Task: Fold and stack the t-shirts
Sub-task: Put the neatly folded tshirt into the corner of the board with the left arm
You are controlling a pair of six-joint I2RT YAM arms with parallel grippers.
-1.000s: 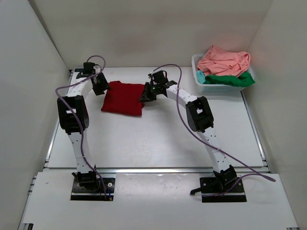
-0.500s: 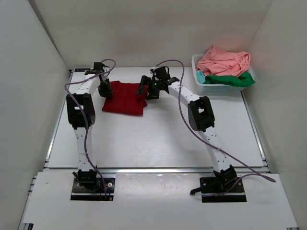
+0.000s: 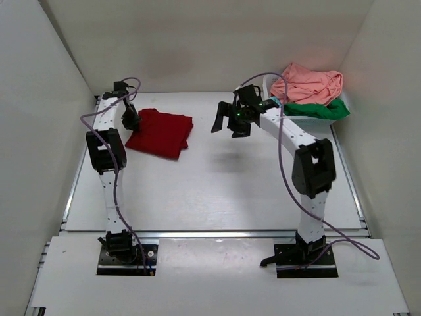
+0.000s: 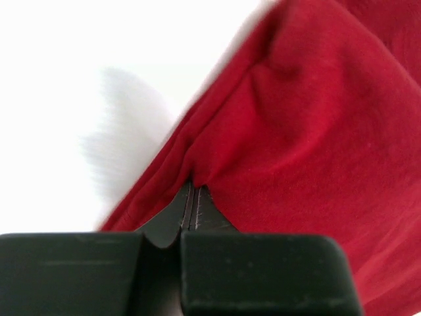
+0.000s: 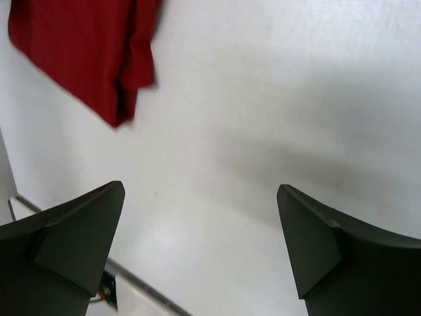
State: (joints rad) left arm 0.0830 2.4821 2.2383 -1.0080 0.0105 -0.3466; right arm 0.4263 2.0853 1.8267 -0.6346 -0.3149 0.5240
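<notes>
- White table (image 3: 217, 191) closed in by pale walls, with both arms reaching out over it from the near edge.
- Left gripper (image 4: 190, 195): the jaws are pressed together, and a pucker of the red shirt (image 4: 296, 151) is pinched between their tips.
- From that pinch the cloth fans out ahead of the jaws and to their right. The creases run back to the tips.
- Left of these jaws there is bare table, with a soft grey shadow along the shirt's edge.
- From above, the red shirt lies folded in a rough rectangle on the far left part of the table. The left gripper is at its left edge.
- Right gripper (image 5: 199, 191): the jaws are spread wide with nothing between them. It is held off the table, and its shadow falls on the surface below.
- Between and ahead of these jaws there is only bare table.
- The red shirt lies well ahead of the left finger, apart from both tips. Its folded layers show at the nearer corner.
- From above, the right gripper sits between the red shirt and the basket (image 3: 271, 99), touching neither.
- The basket stands behind this gripper at the far right corner of the table. The pink shirt (image 3: 308, 84) is heaped on top of it.
- The green shirt (image 3: 322, 110) lies under the pink one and spills over the basket's near rim.
</notes>
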